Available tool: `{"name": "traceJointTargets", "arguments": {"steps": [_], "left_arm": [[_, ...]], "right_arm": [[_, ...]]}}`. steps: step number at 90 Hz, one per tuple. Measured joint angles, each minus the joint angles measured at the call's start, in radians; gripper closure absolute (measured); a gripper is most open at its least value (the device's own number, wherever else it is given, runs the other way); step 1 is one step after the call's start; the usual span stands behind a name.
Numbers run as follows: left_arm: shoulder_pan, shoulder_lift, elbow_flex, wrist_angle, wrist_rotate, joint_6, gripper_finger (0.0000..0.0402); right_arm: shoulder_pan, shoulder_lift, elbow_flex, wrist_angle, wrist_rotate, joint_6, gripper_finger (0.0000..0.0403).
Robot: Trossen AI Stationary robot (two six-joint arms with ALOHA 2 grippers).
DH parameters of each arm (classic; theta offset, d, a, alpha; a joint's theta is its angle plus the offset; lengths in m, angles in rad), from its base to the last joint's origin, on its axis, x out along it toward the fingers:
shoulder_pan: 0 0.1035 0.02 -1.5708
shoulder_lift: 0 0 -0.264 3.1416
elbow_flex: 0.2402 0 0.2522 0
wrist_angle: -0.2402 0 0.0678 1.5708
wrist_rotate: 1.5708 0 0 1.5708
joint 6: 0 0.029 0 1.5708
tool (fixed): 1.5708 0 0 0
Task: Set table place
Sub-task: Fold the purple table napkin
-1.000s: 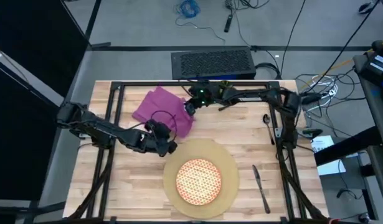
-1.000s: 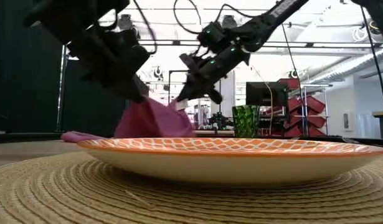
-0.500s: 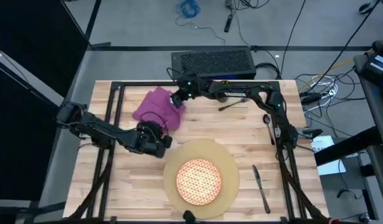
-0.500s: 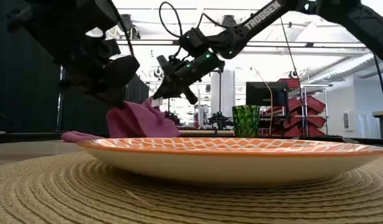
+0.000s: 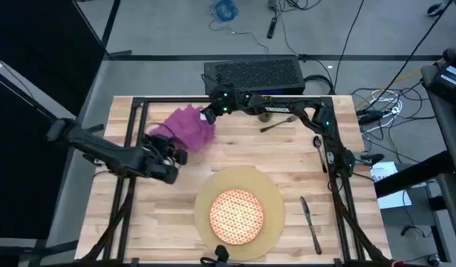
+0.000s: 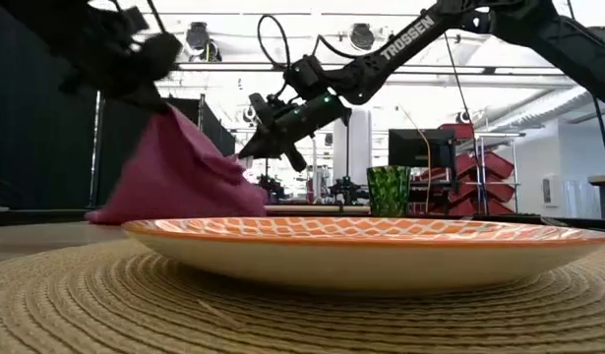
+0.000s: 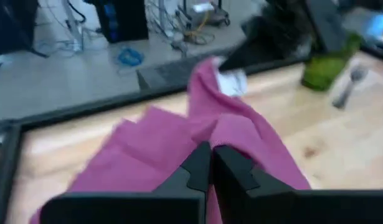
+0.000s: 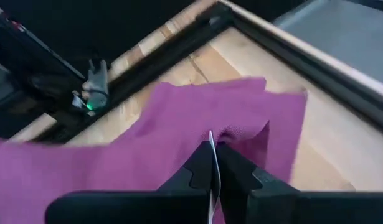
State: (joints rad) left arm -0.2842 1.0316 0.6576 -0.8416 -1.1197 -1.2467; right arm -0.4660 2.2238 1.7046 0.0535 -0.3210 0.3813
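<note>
The purple napkin [image 5: 184, 127] is at the table's far left, raised into a peak [image 6: 179, 172], with its lower edge [image 6: 115, 213] resting on the wood. My left gripper [image 5: 172, 150] is shut on its near side and my right gripper [image 5: 208, 116] is shut on its far right side. The tan mat [image 5: 239, 185] bears the orange-patterned plate [image 5: 236, 213] near the front edge. The knife [image 5: 311, 224] lies to the mat's right. The green cup [image 6: 388, 190] stands at the far side, with a metal utensil [image 5: 276, 124] next to it. My left gripper pinches a raised fold of the napkin [image 7: 207, 134] between its two fingers. The held part is lifted [image 6: 164, 118] and the cloth slopes down from it to the table. My right gripper pinches the napkin's edge [image 8: 225, 134] beside a white tag, reaching in from the table's right. That part is held above the table [image 6: 245, 165].
A second utensil [image 5: 316, 142] lies at the right, beside the black frame [image 5: 339, 148]. A black frame rail [image 5: 139, 122] crosses the left of the table. Bare wood lies left of the mat [image 5: 161, 215].
Both grippers have carried the napkin toward the table's left edge, staying shut on it. The left gripper has also risen and drawn away from the mat. The napkin, bunched low before, now stands taller and spread between the two holds.
</note>
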Motion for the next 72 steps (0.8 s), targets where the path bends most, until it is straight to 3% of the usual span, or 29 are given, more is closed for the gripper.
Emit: {"name": "traceJointTargets", "arguments": {"steps": [16, 34, 51, 72], "left_arm": [[0.016, -0.198, -0.162, 0.090, 0.071, 0.007, 0.0402], [0.016, -0.266, -0.325, 0.265, 0.133, -0.020, 0.0402], [0.040, -0.267, -0.355, 0.234, 0.122, -0.054, 0.0402], [0.126, -0.311, -0.356, 0.144, 0.095, -0.060, 0.0402]], "right_arm": [[0.002, 0.000, 0.000, 0.041, -0.005, 0.023, 0.0403], [0.002, 0.000, 0.000, 0.041, 0.000, 0.026, 0.0403], [-0.008, 0.058, 0.052, 0.053, -0.024, 0.059, 0.0403], [-0.018, 0.193, 0.290, -0.040, -0.065, 0.069, 0.0403]]}}
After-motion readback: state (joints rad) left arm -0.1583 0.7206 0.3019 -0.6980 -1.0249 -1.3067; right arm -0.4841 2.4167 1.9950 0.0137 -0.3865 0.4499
